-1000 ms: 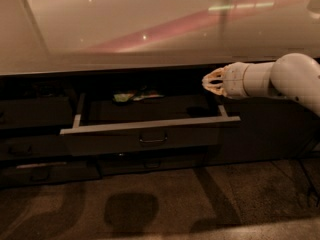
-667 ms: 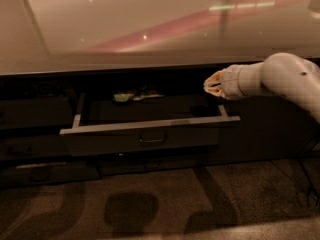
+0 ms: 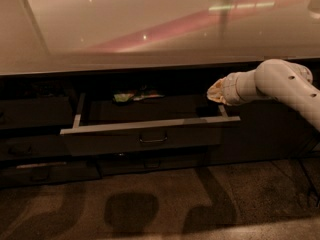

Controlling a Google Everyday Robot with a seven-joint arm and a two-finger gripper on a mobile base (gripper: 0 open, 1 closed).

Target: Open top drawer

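The top drawer (image 3: 150, 134) stands pulled out from under the counter. Its dark grey front has a small loop handle (image 3: 153, 139) at the centre and a pale grey rim (image 3: 150, 125) along the top. A green packet (image 3: 122, 97) and other small items lie at the back of the drawer. My gripper (image 3: 214, 92) is at the end of the white arm (image 3: 280, 84), above the drawer's right rear corner and apart from the front.
A glossy pale countertop (image 3: 150, 29) spans the view above the drawers. Shallower dark drawer fronts (image 3: 35, 149) sit to the left, and lower fronts (image 3: 145, 164) sit under the open drawer. Speckled floor (image 3: 160, 204) lies in front.
The arm has shifted a little, its elbow moving left and down. The drawer has stayed pulled out the same amount.
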